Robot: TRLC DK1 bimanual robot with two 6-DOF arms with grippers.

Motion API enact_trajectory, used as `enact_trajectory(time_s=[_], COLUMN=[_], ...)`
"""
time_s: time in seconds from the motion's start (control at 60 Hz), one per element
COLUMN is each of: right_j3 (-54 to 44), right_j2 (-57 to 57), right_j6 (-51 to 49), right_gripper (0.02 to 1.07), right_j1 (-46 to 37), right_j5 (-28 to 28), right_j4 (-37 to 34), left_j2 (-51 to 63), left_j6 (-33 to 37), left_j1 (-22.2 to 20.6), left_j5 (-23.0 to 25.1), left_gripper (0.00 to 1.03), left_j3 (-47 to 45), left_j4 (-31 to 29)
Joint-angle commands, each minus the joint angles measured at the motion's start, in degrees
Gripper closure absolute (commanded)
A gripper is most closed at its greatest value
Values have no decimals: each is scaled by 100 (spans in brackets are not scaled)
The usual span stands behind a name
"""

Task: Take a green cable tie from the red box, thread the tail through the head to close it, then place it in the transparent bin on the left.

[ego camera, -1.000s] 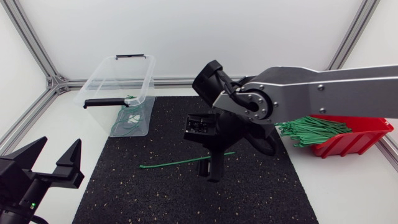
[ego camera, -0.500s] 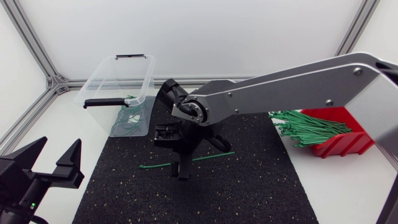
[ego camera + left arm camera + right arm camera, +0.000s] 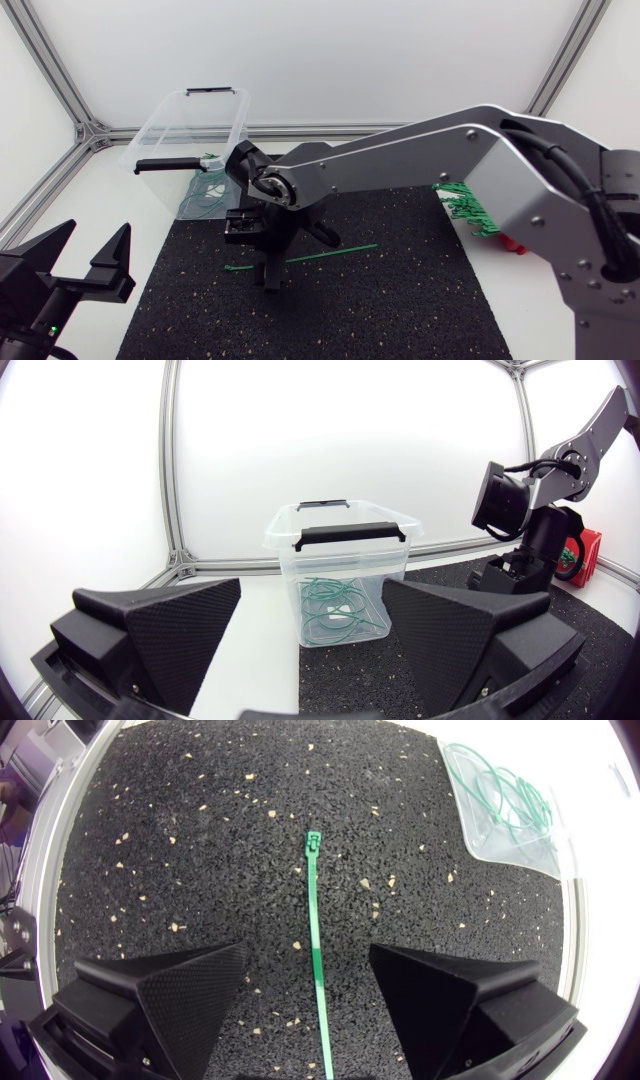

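A single green cable tie [image 3: 330, 253] lies flat and unthreaded on the black mat [image 3: 400, 310] in the middle of the bench. The right gripper [image 3: 308, 952] hangs low over it, jaws spread wide to either side of the strap and gripping nothing. The strap runs straight out between them, its head end toward the bench's left edge, a line-up that looks meant for a clean pinch across the narrow strip. The right arm [image 3: 400, 160] stretches in from the right edge, hiding most of the red box [image 3: 510, 243], where a sheaf of spare ties [image 3: 465, 208] fans over the rim. Near the far left corner stands the transparent bin [image 3: 170, 120], with closed green loops [image 3: 205, 195] already in its bottom. The left gripper [image 3: 97, 245] sits at the near left corner, jaws open and empty, facing the bin, seemingly kept clear until there is a tail to thread.
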Motion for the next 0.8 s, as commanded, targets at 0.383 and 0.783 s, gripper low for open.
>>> enact_trajectory(time_s=[0.383, 0.783], right_j3=[136, 39], right_j2=[327, 433], right_j6=[-113, -184], right_gripper=[48, 64], right_j1=[102, 111], right_j5=[37, 362], right_j4=[97, 228], left_j2=[-41, -41], left_j6=[77, 77], left_j1=[21, 30], left_j5=[-42, -42], left_gripper=[4, 4], left_j3=[-242, -242], left_j4=[-25, -25])
